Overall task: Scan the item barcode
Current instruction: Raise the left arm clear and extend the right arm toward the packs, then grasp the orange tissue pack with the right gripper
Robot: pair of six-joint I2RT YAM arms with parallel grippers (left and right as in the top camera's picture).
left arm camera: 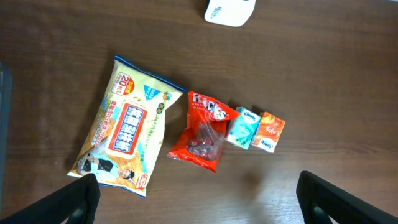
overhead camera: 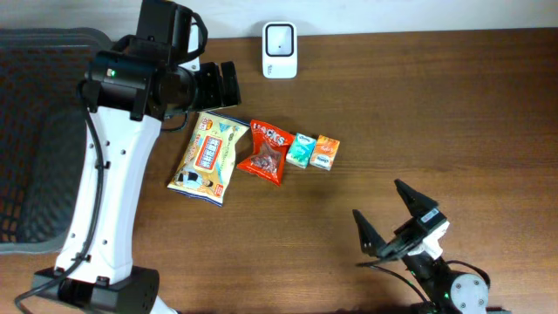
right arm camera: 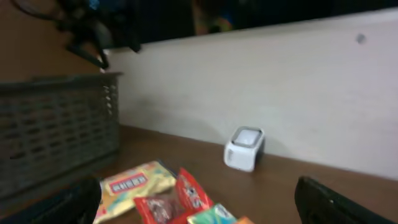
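Observation:
A row of items lies mid-table: a cream snack bag (overhead camera: pixel 207 157) (left arm camera: pixel 127 134), a red snack bag (overhead camera: pixel 266 150) (left arm camera: pixel 204 130), a small teal box (overhead camera: pixel 302 151) and a small orange box (overhead camera: pixel 324 153). No barcode shows on any of them. The white scanner (overhead camera: pixel 280 50) (right arm camera: pixel 244 148) stands at the table's far edge. My left gripper (overhead camera: pixel 225 85) (left arm camera: pixel 199 202) hovers open above the cream bag's far end, holding nothing. My right gripper (overhead camera: pixel 377 197) (right arm camera: pixel 199 205) is open and empty near the front right, facing the items.
A dark mesh basket (overhead camera: pixel 35 131) (right arm camera: pixel 56 124) stands at the table's left side, beside the left arm's white column (overhead camera: pixel 109 183). A pale wall (right arm camera: pixel 280 81) rises behind the scanner.

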